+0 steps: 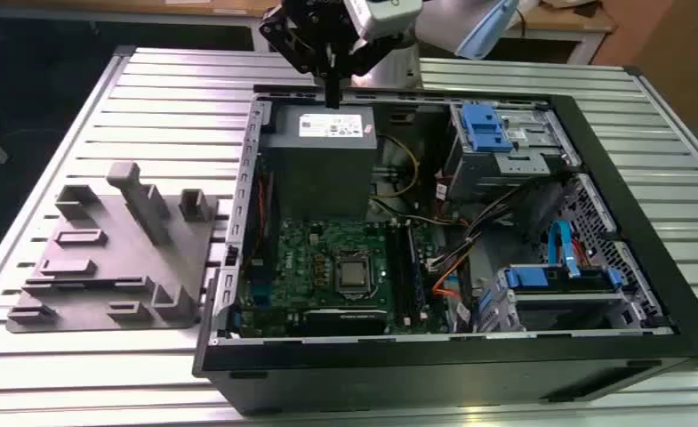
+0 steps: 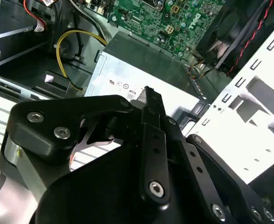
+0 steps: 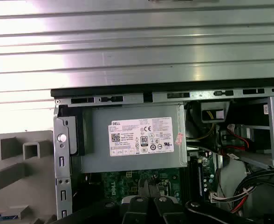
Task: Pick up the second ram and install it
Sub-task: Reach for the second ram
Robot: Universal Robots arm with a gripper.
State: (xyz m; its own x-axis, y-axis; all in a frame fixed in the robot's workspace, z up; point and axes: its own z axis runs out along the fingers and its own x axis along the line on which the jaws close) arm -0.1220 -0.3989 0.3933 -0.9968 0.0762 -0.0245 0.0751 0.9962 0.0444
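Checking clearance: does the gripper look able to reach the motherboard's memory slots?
Probably yes: the case lies open, the memory slots are uncovered, and the gripper hangs above the power supply with nothing visible between them.

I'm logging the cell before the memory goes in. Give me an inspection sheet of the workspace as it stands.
Surface: ribbed metal table, carrying an open computer case.
Job's things: memory stick, cannot tell whether the claw carries it; motherboard with long black slots lies exposed.
Clutter: grey fixture plate beside the case, on the exterior view's left.
Grippers: claw hangs above the power supply.
Cables: yellow cable and orange cable loose inside the case.
Surroundings: dark floor beyond the table.
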